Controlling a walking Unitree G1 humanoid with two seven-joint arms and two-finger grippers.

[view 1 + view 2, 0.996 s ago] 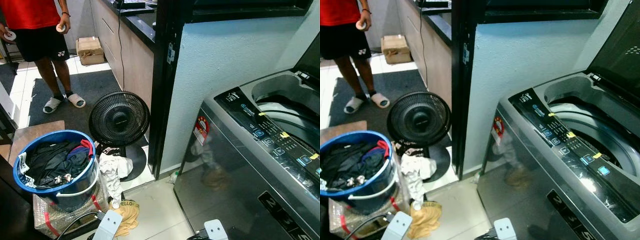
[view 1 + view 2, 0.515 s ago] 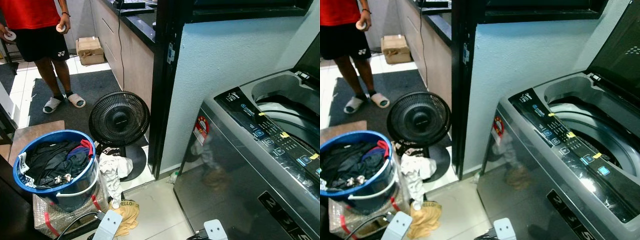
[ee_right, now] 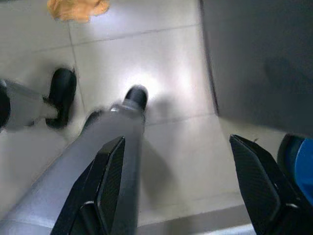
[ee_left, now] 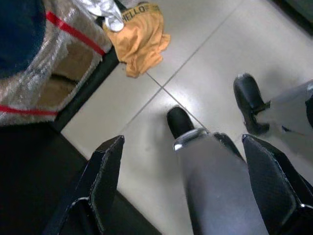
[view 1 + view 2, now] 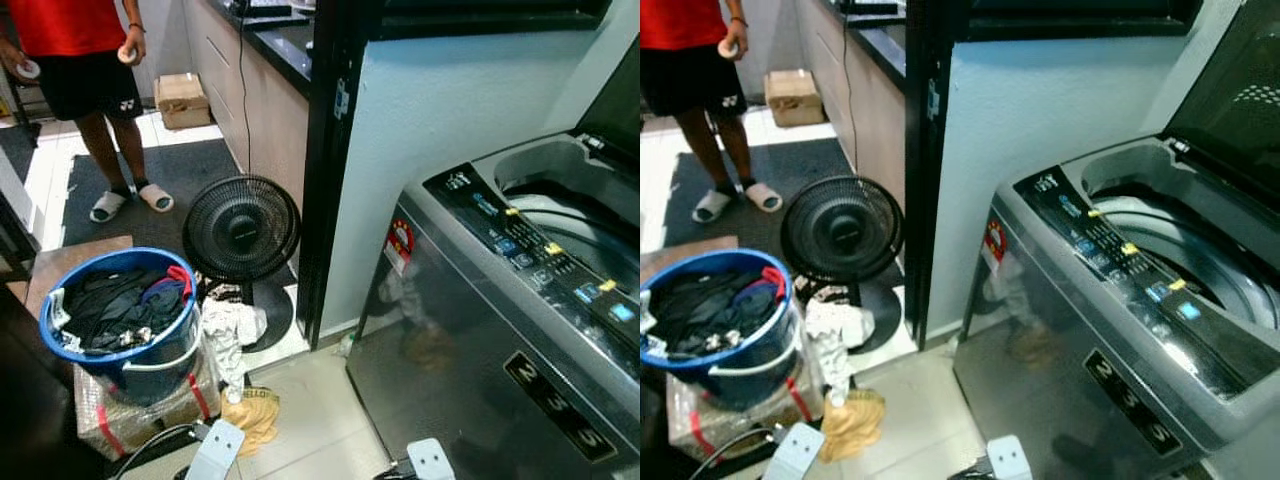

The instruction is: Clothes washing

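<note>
clothes (image 5: 115,310): heaped in blue basket (image 5: 150,365), ahead-left of my left tool (image 4: 181,186)
washer (image 5: 560,300): lid up, right side
nearer arm: left, I judge
tools: both hang low, fingers apart, right tool (image 3: 171,181) too

I see a pale tiled floor (image 5: 320,420) carrying the washing machine (image 5: 500,350), a black fan (image 5: 242,228), an orange cloth (image 5: 255,415), and a wrapped box (image 5: 140,405) under the blue basket (image 5: 125,330).

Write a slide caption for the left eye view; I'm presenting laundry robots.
Blue laundry basket full of dark clothes sits left of an open top-loading washing machine, floor fan between.
</note>
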